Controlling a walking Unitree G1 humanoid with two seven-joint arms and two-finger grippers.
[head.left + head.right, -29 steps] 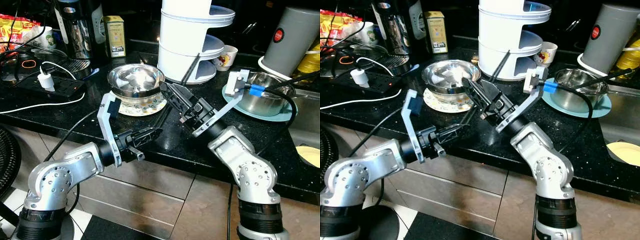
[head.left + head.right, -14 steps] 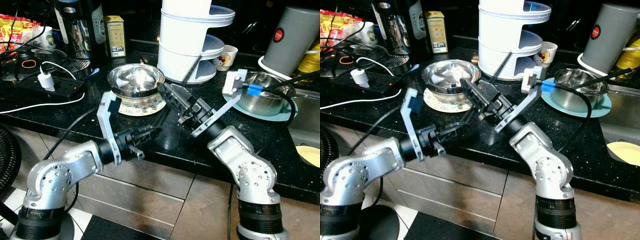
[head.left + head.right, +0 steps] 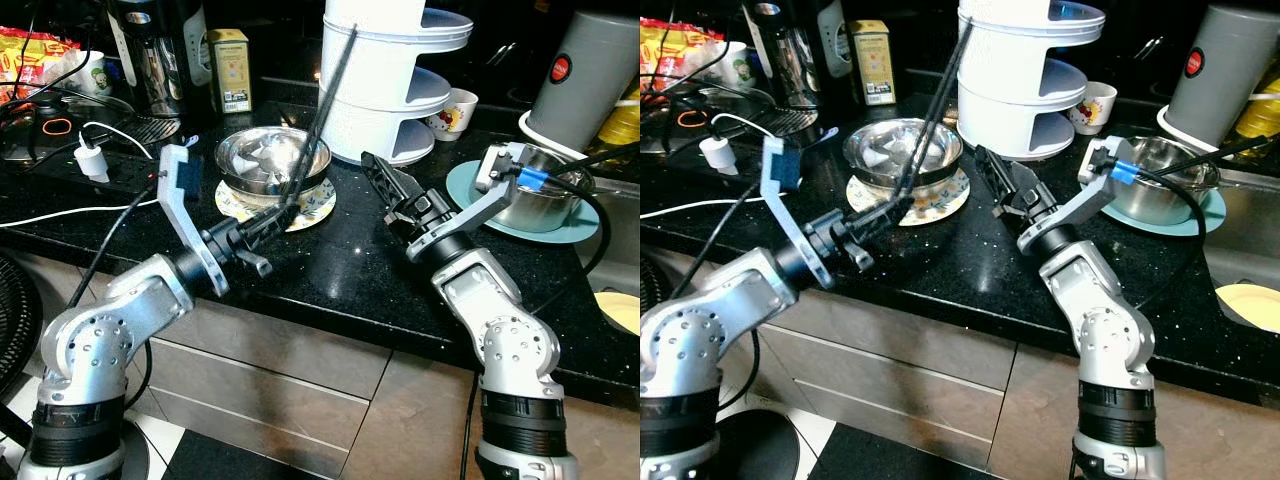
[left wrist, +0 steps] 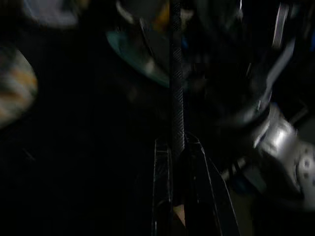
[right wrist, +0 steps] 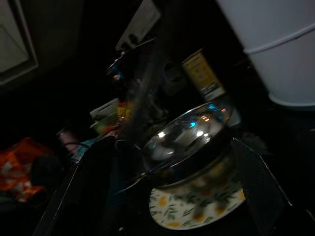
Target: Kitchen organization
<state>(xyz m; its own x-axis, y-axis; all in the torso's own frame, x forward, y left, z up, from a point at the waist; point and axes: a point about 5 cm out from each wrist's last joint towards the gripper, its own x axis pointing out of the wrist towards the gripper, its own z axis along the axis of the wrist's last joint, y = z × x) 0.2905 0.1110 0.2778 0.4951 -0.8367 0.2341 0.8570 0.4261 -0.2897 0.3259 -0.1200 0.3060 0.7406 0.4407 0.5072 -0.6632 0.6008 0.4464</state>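
A black speckled kitchen counter [image 3: 330,270] runs across the scene, cluttered along its back edge. At its centre sits one steel bowl [image 3: 272,160] on one floral plate [image 3: 300,205], seemingly the pieces being sorted. The left gripper [image 3: 268,222] hovers just at the plate's 7 o'clock edge, its long fingers pressed together on a thin black rod [image 3: 325,90] that slants up across the bowl toward the white tiered rack [image 3: 385,80] at 1 o'clock. The right gripper [image 3: 385,185] hangs over bare counter at the bowl's 3 o'clock, fingers wide apart and empty; its wrist view looks back at the bowl and plate.

Further out at 3 o'clock, a second steel bowl [image 3: 540,195] rests on a teal plate [image 3: 470,185], with one small cup [image 3: 458,110] beside the rack and a grey canister [image 3: 590,70] behind.

Progress looks early: both bowls remain out on their plates, nothing is stacked, and the rod has yet to find a home.
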